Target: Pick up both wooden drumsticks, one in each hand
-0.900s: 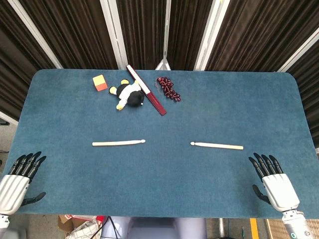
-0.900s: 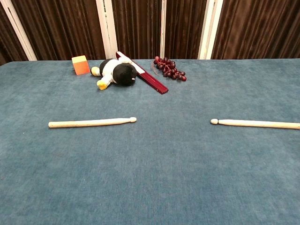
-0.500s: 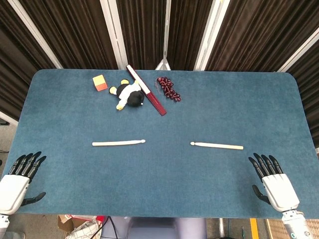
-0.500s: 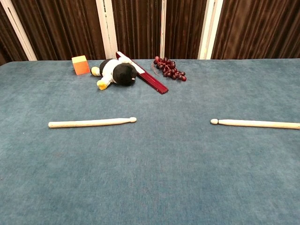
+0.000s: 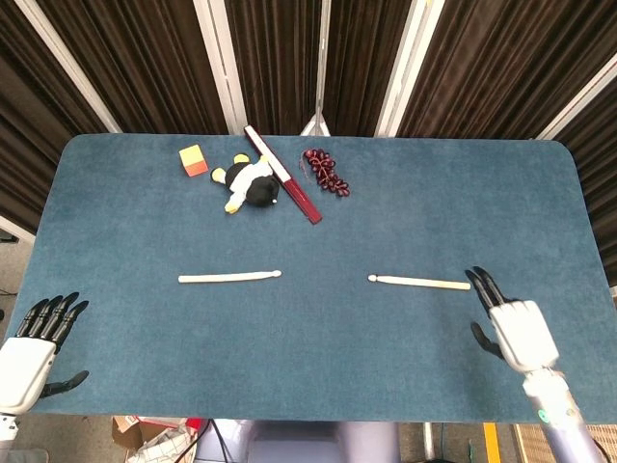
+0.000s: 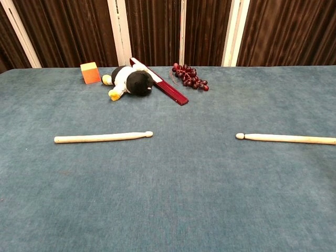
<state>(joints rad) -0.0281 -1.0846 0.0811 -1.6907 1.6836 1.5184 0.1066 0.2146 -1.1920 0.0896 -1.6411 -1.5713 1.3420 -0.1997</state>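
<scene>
Two pale wooden drumsticks lie flat on the blue table, tips pointing toward each other. The left drumstick (image 5: pixel 229 278) (image 6: pixel 103 137) is in the left middle. The right drumstick (image 5: pixel 420 283) (image 6: pixel 286 138) is in the right middle. My right hand (image 5: pixel 512 328) is partly open, fingers together, its fingertips just at the butt end of the right drumstick. My left hand (image 5: pixel 34 347) is open at the near left corner, well away from the left drumstick. Neither hand shows in the chest view.
At the back of the table lie an orange cube (image 5: pixel 194 160), a black-and-white plush toy (image 5: pixel 251 182), a dark red flat bar (image 5: pixel 282 175) and a bunch of dark grapes (image 5: pixel 327 173). Dark curtains hang behind the table (image 5: pixel 463 203).
My right hand has moved forward and left, from the near right corner up to the butt end of the right drumstick. The left hand and both drumsticks have stayed put.
</scene>
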